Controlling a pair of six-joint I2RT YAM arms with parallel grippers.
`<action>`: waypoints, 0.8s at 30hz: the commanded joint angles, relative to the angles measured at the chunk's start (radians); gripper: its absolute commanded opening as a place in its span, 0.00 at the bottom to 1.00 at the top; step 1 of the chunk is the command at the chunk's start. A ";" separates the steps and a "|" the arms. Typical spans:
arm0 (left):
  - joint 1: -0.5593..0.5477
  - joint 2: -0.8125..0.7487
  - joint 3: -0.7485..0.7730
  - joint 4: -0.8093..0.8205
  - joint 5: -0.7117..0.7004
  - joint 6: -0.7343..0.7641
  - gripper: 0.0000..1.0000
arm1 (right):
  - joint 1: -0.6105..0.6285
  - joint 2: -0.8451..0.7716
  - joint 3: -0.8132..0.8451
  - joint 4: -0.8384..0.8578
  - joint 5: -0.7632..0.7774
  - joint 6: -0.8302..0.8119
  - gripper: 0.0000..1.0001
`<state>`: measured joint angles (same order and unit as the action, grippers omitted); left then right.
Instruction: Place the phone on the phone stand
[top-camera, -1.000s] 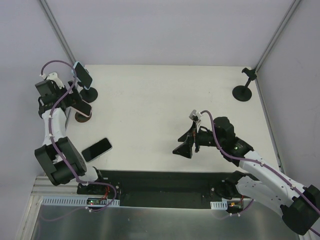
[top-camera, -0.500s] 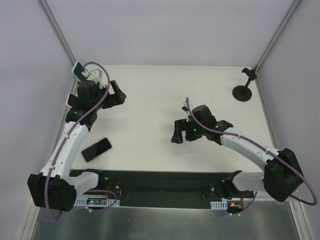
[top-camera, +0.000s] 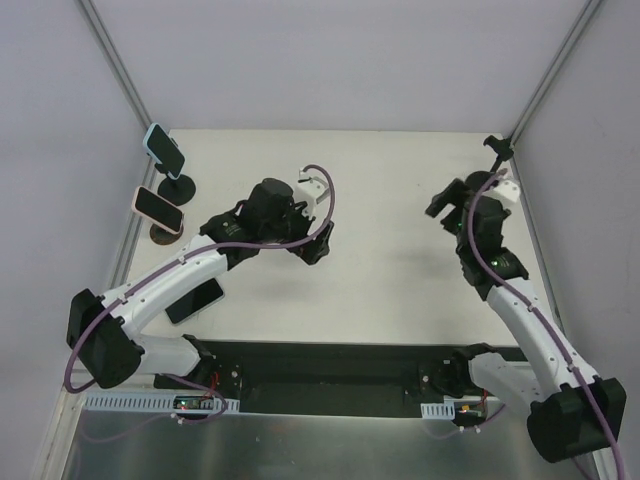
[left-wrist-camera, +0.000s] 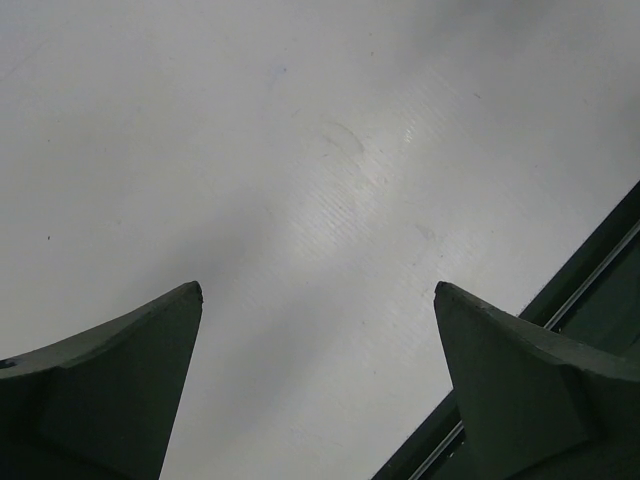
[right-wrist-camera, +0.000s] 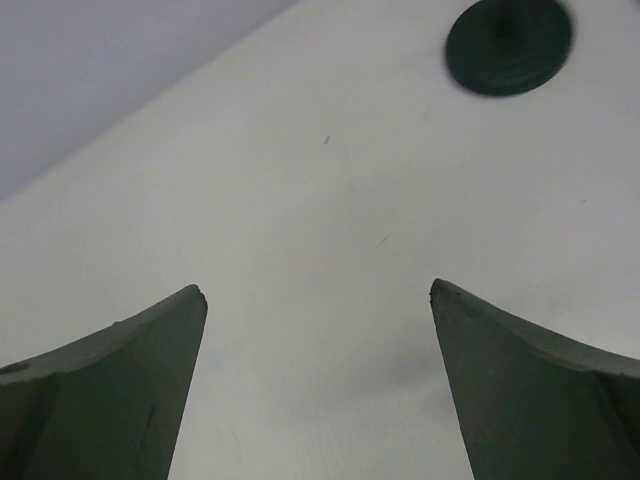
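Black slab phone (top-camera: 197, 299) lies flat near the white table's (top-camera: 390, 170) front-left edge. An empty black round-based stand (right-wrist-camera: 508, 45) sits at the far-right corner. The left gripper (left-wrist-camera: 318, 290) is over bare mid-table and the right gripper (right-wrist-camera: 318, 290) is near the stand. Both have fingers spread, holding nothing.
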<state>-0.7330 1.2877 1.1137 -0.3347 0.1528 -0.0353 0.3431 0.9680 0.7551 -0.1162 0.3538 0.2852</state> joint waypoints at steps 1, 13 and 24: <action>0.006 -0.065 -0.002 -0.007 0.044 0.038 0.98 | -0.224 0.049 0.050 0.182 0.153 0.052 0.96; 0.004 -0.340 -0.133 0.102 -0.052 0.038 0.99 | -0.690 0.539 0.314 0.536 -0.410 -0.014 0.97; -0.045 -0.346 -0.141 0.100 -0.125 0.080 0.99 | -0.681 0.843 0.469 0.760 -0.455 0.533 0.87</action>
<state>-0.7609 0.9428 0.9775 -0.2672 0.0673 0.0105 -0.3450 1.7626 1.1576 0.4824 -0.0917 0.5766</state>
